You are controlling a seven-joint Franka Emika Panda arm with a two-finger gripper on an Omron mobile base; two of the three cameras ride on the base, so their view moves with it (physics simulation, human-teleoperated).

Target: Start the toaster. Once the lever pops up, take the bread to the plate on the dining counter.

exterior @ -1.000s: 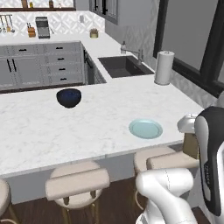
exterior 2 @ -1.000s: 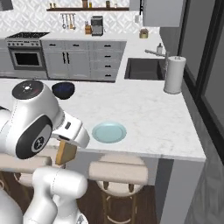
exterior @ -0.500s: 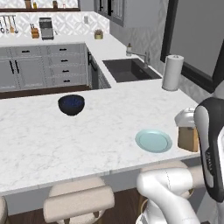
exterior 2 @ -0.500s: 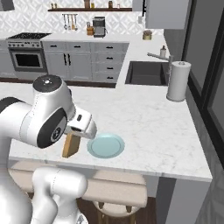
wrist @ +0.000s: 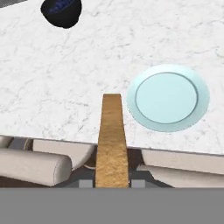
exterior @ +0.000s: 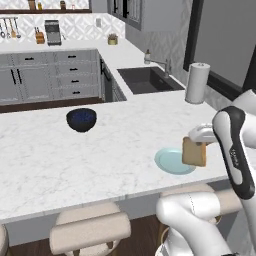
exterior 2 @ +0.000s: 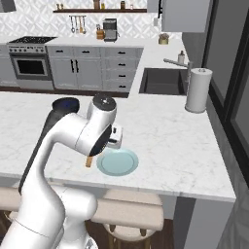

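Our jaws grip the bread (exterior: 194, 152) edge-on beside the plate (wrist: 168, 97); released here, it may drop onto the worktop (exterior: 75, 155) or the plate's rim.

Ahead of me grey cabinets (exterior: 50, 75) line a patterned tiled wall (exterior 2: 34, 22); a dark sink (exterior: 147, 80) sits right, dark windows (exterior 2: 228, 73) beyond, padded stools (exterior: 90, 227) below.

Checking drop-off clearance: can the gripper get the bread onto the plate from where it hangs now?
Probably yes. The gripper holds the bread upright just at the plate's near edge, above the dining counter. The plate is bare, and the bowl stands well off to the side.
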